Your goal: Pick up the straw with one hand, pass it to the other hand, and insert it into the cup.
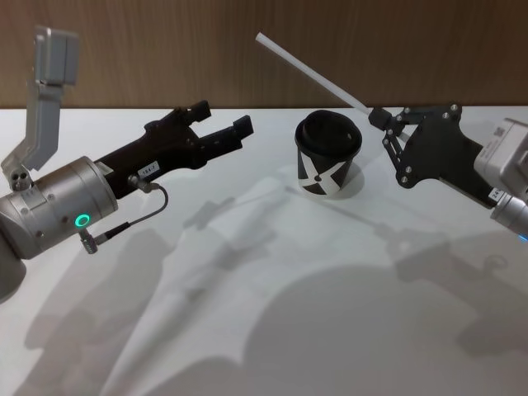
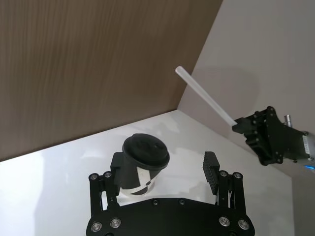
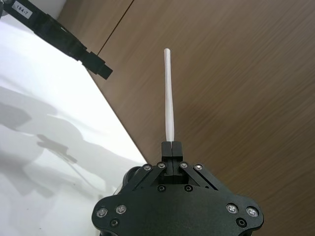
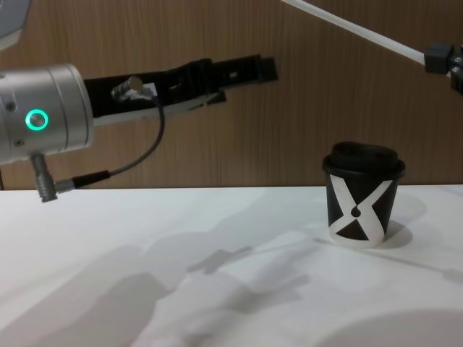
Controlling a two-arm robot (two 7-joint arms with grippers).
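One white table point(image 1: 272, 247) (cup point(image 1: 328, 157), wooden wall point(image 1: 148, 49))

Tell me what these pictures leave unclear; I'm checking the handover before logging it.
- Chest view: the straw's far end is cut off by the top edge.
- Right wrist view: its gripped end is hidden inside the shut right tool.
- Left wrist view: the cup's base is partly hidden behind the open left tool.

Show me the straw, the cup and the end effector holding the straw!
straw point(image 1: 313, 73), head view, middle of the white tube.
cup point(image 4: 359, 210), chest view, side wall with the X.
right end effector point(image 1: 379, 116), head view, between its tips, shut on the straw's end.
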